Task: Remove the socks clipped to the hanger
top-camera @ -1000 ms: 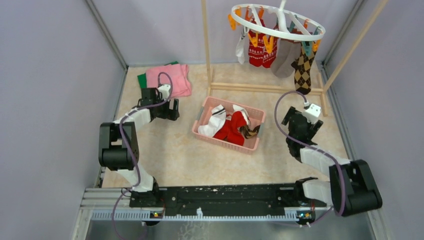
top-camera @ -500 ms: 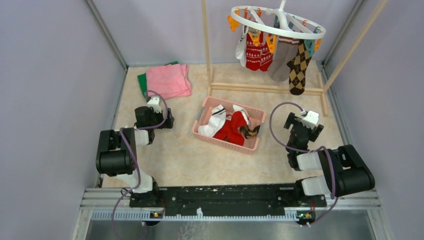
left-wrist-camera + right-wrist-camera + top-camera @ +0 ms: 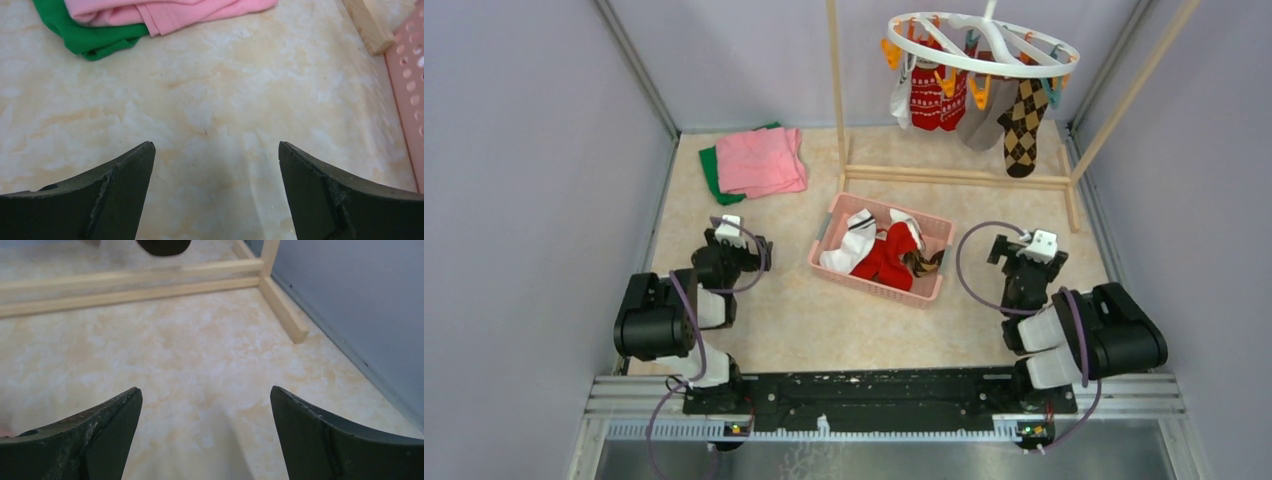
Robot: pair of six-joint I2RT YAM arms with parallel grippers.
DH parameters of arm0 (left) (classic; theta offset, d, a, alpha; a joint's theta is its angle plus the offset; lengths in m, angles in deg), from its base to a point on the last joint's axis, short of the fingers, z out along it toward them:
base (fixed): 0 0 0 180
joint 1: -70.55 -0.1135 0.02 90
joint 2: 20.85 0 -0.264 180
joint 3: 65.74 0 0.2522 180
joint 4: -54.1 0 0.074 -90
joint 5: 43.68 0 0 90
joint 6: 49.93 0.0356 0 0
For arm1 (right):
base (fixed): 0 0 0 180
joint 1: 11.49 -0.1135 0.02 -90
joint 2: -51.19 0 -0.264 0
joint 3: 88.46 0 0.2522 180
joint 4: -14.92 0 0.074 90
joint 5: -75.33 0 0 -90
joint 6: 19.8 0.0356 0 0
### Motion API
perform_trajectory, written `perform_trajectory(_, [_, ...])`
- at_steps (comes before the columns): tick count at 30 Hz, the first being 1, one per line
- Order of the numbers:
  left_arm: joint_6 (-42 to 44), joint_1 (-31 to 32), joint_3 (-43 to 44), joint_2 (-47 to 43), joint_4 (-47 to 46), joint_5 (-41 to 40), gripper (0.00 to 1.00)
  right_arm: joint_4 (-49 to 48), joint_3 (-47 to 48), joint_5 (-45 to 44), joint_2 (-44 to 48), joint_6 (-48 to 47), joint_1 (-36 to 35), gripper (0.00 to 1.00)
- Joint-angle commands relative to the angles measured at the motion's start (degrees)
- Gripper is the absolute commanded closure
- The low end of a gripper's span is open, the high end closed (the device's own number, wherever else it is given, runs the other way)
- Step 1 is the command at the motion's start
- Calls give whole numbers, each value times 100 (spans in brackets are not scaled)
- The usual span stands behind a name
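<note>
left tool (image 3: 215, 150) gapes wide over the bare desk (image 3: 215, 90), gripping nothing, with the pink basket (image 3: 412, 85) just to its right. right tool (image 3: 205, 395) is spread open too, empty, facing the wooden rack (image 3: 150, 287). at the back the hanger (image 3: 999, 42) hangs high in the rack, socks (image 3: 1009, 115) clipped beneath it: red patterned, grey, argyle. loose socks (image 3: 879, 255) lie in the basket.
</note>
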Motion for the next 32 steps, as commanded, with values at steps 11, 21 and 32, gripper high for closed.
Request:
perform_trajectory(11, [232, 310, -28, 111, -839, -363, 1, 511, 567, 1510, -229, 401, 825, 1])
perform_trajectory(21, [252, 333, 4, 122, -778, -405, 1, 484, 559, 1515, -228, 402, 826, 1])
perform_trajectory(32, [356, 532, 76, 117, -636, -694, 1, 483, 559, 1518, -230, 399, 824, 1])
